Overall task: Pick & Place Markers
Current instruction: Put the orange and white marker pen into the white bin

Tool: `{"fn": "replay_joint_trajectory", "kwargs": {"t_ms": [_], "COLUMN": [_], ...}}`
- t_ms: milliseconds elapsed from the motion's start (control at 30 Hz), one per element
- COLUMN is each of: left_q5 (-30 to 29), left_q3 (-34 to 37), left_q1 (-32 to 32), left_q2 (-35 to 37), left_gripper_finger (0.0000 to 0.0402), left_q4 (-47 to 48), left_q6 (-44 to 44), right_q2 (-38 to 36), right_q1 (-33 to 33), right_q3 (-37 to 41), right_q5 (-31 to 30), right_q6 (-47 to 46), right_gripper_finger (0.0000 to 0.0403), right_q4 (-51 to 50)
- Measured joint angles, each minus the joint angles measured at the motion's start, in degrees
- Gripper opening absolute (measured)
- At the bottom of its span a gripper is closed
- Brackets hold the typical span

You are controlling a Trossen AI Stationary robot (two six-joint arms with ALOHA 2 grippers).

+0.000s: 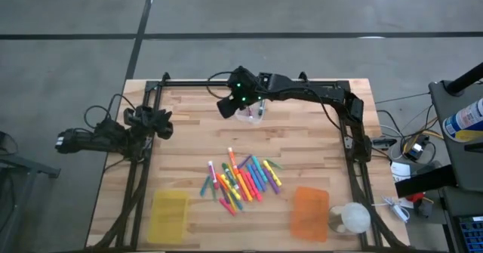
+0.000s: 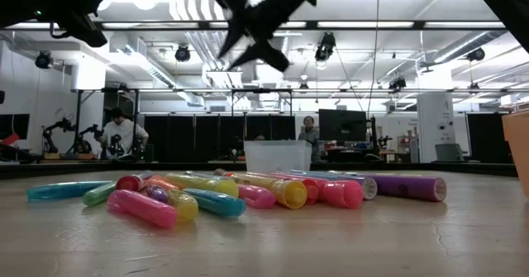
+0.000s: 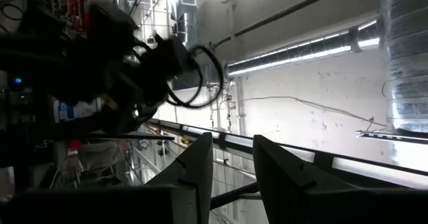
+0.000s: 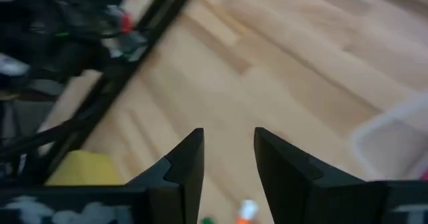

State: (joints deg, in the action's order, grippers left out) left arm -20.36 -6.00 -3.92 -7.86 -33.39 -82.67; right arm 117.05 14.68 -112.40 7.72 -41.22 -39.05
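Several markers (image 1: pixel 241 179) in pink, orange, yellow, green and blue lie in a loose heap on the wooden table, midway across and a little toward the near edge; they also show in the low view (image 2: pixel 240 193). My right gripper (image 1: pixel 226 106) hangs high above the table's far middle, next to a clear bin (image 1: pixel 250 114). It slants down, open, with nothing between its fingers (image 4: pixel 229 136). My left gripper (image 1: pixel 164 124) is drawn back at the table's left edge, pointing upward into the room, open and empty (image 3: pixel 233 140).
A yellow bin (image 1: pixel 170 214) stands at the near left and an orange bin (image 1: pixel 309 214) at the near right, beside a white round object (image 1: pixel 353 218). The clear bin (image 4: pixel 394 137) holds something coloured. A black frame (image 1: pixel 143 170) runs along the table's sides.
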Motion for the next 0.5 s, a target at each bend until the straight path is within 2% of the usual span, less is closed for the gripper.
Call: {"fn": "replay_joint_trajectory", "kwargs": {"t_ms": [500], "left_q5": [-0.04], "left_q3": [0.0], "left_q1": [0.0], "left_q2": [0.0], "left_gripper_finger": [0.0101], "left_q4": [0.0], "left_q6": [0.09], "right_q2": [0.28], "right_q1": [-11.78], "right_q3": [-0.84], "right_q5": [-0.17], "right_q6": [-10.16], "right_gripper_finger": [0.0093], "right_q4": [0.37]}}
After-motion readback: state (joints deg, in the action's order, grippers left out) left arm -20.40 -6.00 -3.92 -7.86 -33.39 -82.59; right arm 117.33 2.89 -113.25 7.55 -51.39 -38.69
